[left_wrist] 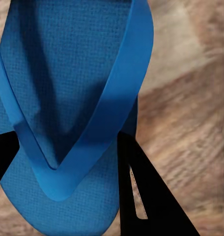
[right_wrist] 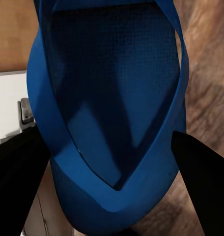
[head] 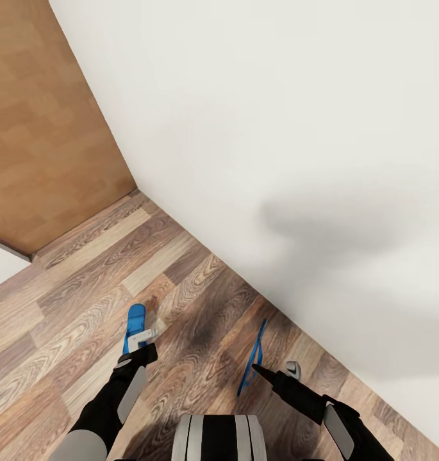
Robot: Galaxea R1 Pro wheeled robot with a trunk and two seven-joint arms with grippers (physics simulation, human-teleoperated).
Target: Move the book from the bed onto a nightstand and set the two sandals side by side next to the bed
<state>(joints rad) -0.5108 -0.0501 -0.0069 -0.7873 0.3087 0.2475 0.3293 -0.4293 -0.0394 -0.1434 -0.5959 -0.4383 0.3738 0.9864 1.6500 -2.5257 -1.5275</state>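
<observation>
The left pincer (head: 141,342) grips one flat bright-blue flip-flop sandal (head: 134,323), its length running toward 12 o'clock. The right pincer (head: 270,371) clamps the second blue sandal (head: 254,358) on edge, also pointing about 12, close to the white wall (head: 277,128).

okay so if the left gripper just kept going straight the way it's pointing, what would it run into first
Going by the left wrist view, probably the wood floor. The left gripper already has a blue sandal between its fingers, and the floor lies just beyond it. How far off is unclear.
</observation>
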